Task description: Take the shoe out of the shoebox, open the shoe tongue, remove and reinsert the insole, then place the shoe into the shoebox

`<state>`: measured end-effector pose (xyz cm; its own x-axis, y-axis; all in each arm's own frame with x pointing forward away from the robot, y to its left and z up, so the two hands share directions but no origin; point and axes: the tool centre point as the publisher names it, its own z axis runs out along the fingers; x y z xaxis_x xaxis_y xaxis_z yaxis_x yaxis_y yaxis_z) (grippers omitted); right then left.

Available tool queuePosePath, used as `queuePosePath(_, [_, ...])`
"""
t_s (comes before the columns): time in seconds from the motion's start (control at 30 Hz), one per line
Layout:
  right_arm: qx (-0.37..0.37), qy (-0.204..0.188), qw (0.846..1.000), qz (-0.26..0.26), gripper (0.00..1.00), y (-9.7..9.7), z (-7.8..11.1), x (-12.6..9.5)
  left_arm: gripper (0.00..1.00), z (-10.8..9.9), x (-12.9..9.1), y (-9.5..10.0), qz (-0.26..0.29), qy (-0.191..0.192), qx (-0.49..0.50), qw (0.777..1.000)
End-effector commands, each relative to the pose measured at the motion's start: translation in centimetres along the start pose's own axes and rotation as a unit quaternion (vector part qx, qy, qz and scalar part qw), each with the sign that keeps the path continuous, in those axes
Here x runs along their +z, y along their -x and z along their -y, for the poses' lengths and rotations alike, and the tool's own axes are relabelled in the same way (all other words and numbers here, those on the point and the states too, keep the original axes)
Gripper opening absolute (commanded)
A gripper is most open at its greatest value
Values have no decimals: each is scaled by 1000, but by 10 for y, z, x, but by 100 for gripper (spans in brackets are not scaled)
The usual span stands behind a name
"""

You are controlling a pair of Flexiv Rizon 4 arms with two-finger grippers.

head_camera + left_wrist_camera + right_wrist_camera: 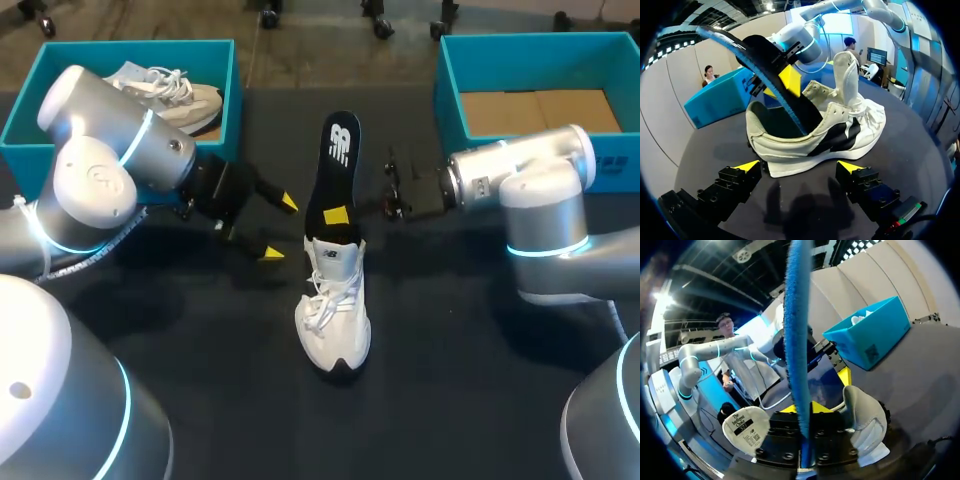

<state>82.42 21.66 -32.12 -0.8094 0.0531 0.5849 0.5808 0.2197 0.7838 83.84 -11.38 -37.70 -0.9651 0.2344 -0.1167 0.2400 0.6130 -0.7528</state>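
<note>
On the bench [470, 380] a white shoe [335, 320] with black side stripes stands, tongue lifted; its black, blue-backed insole [338, 160] juts from the heel, pinched in the right jaws. Left jaws gape alongside, empty.

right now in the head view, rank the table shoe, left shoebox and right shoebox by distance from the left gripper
1. shoe, mid-table, just beside the left gripper
2. left shoebox, far-left corner
3. right shoebox, far-right corner
</note>
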Motion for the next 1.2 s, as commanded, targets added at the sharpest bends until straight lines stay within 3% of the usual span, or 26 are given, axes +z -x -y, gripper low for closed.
queuePosePath(0.03, [10, -18, 1000, -12, 0, 6, 1, -1, 100, 0, 0, 0, 0, 1, 0, 1000])
queuePosePath(0.67, [82, -35, 996, -30, 0, -8, 48, 20, 100, 0, 0, 0, 0, 1, 0, 1000])
queuePosePath(0.87, [79, -37, 996, -16, 1, -12, 43, 17, 100, 0, 0, 0, 0, 1, 0, 1000])
queuePosePath(1.0, [73, -42, 996, -5, 19, -14, 36, 12, 100, 0, 0, 0, 0, 1, 0, 1000])
queuePosePath(1.2, [59, -52, 997, 4, 25, -16, 21, 6, 100, 0, 0, 0, 0, 1, 0, 1000])
